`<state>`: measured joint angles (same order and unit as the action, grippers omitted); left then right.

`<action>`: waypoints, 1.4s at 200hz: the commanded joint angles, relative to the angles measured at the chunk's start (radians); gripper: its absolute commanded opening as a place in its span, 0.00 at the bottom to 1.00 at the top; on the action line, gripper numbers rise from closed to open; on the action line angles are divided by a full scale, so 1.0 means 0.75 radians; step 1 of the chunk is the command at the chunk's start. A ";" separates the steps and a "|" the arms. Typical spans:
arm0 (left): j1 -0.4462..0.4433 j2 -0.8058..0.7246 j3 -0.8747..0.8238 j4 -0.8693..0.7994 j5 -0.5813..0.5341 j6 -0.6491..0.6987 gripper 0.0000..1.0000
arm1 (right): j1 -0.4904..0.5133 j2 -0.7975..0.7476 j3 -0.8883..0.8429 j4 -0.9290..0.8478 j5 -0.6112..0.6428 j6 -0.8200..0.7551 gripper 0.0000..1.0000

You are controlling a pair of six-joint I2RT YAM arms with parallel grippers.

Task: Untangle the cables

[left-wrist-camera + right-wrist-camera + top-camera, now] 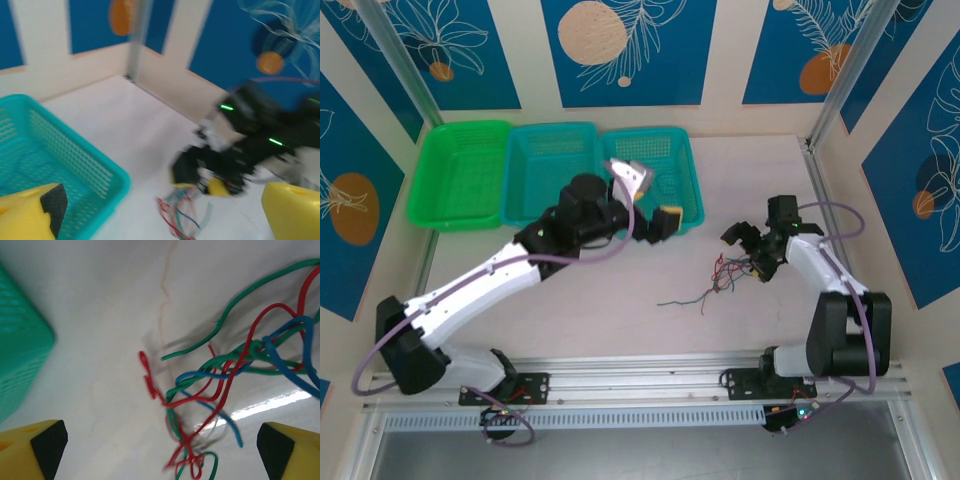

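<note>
cables: we see the cables (720, 275) lying as one loose tangle of green, red and blue on the table (620, 290), to the right of the middle.
long axis: in the top view the tangle runs from about 2 o'clock, where it is thick, to about 8 o'clock, where one thin strand (678, 301) trails off alone.
knot: in the right wrist view the strands cross most tightly at the knot (255, 347), and red and green ends fan out from it toward 7 o'clock.
right gripper: the right gripper (748, 255) is just beside the thick end, so the cables lie at about 7 o'clock from it. Its jaws stand wide apart and hold nothing. In its own view the tangle (225, 380) sits ahead of the jaws, and the knot is at 1 o'clock from their midpoint (162, 440).
left gripper: the left gripper (650, 197) is over the near corner of the teal basket (695, 185), and the cables are well apart from it at about 4 o'clock. Its jaws are spread and empty too. Its view is blurred, but the tangle (177, 217) shows low between the fingers.
nearer arm: we judge that the right arm is clearly nearer and could pin the thick end, while the left would have to come toward 6 o'clock for the trailing strand.
</note>
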<state>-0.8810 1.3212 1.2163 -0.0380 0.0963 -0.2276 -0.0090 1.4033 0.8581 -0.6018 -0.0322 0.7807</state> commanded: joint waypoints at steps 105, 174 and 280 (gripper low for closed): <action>-0.057 -0.195 -0.328 -0.002 -0.131 0.019 1.00 | 0.147 -0.384 -0.050 0.243 -0.067 -0.416 0.00; -0.057 -0.209 -0.503 0.186 0.350 0.447 0.97 | 0.418 -0.615 -0.120 0.588 -0.900 -0.583 0.00; 0.009 -0.288 -0.786 0.492 0.210 0.614 0.34 | 0.574 -0.415 0.024 0.411 -1.224 -0.683 0.00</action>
<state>-0.8833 1.1297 0.6617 0.2478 0.2680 0.1482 0.4133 1.0805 0.8349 -0.2584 -0.8360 0.2863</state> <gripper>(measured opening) 0.381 0.074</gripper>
